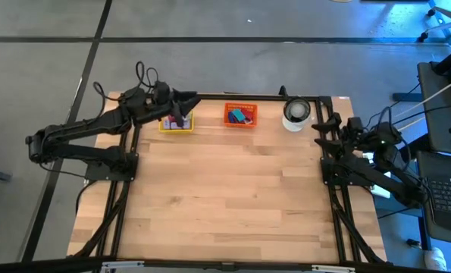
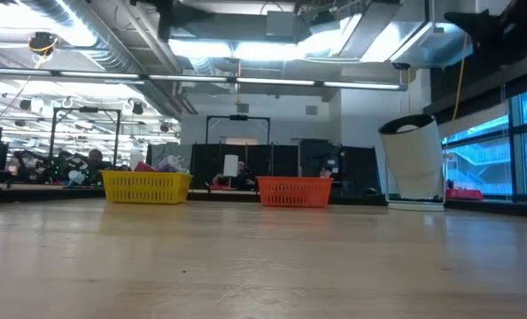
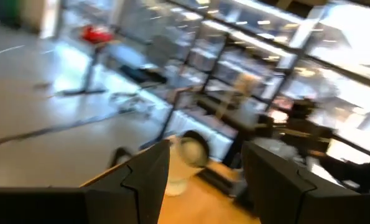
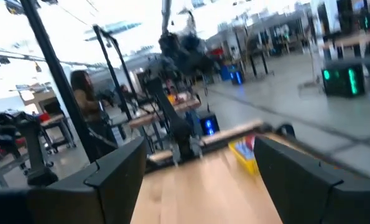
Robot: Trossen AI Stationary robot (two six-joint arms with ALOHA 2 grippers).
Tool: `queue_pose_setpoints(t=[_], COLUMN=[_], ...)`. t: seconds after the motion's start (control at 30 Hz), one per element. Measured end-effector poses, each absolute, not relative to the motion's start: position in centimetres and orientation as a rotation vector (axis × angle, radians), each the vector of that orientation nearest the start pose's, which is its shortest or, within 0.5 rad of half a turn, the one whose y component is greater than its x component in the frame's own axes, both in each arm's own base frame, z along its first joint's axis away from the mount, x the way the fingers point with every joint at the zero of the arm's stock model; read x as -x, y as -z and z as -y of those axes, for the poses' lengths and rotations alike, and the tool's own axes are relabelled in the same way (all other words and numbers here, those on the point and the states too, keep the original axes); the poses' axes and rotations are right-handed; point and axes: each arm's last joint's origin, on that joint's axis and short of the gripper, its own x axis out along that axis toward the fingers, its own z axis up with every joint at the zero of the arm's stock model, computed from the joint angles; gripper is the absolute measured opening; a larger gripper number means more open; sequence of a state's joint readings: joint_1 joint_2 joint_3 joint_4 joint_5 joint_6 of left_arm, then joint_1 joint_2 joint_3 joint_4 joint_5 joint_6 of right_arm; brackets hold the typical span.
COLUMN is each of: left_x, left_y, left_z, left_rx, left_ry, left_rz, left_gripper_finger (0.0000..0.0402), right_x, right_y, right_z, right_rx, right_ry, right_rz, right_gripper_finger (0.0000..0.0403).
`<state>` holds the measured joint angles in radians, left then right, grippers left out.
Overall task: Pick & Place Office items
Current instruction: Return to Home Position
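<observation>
The office items show as small pieces in two trays at the table's far edge. Red and pale lilac pieces lie in the yellow tray. Teal and blue pieces lie in the orange tray. My left gripper hangs over the yellow tray's far side, pointing toward the table's right. In its wrist view my left gripper is open and empty. My right gripper waits at the table's right edge beside the white round container. In its own view my right gripper is open and empty.
Both trays and the container stand in a row along the far edge. A black frame runs along the table's sides. The bare wooden top spreads toward the near edge. A person stands in the room behind.
</observation>
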<state>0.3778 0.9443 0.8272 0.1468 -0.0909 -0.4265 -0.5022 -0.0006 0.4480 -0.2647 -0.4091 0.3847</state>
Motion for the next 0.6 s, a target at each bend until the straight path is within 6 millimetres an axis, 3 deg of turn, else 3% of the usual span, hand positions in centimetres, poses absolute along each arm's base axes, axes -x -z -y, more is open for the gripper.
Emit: queue_pose_setpoints(t=[0.23,0.6], left_x=[-20.0,-20.2], left_y=[-36.6,-37.4], left_z=[-6.5,-5.3], left_rx=[0.328,0.352], left_ry=[-0.255,-0.152], left_rz=[0.23,0.307], left_gripper_finger=[0.0196,0.0196], right_x=[-4.5,-6.6], right_y=[-25.7,-21.8], right_z=[1.2,2.4], right_rx=[-0.366,-0.362], right_ry=[0.117,0.132], right_rz=[-0.035,-0.075], right_gripper_finger=[0.0299,0.0299])
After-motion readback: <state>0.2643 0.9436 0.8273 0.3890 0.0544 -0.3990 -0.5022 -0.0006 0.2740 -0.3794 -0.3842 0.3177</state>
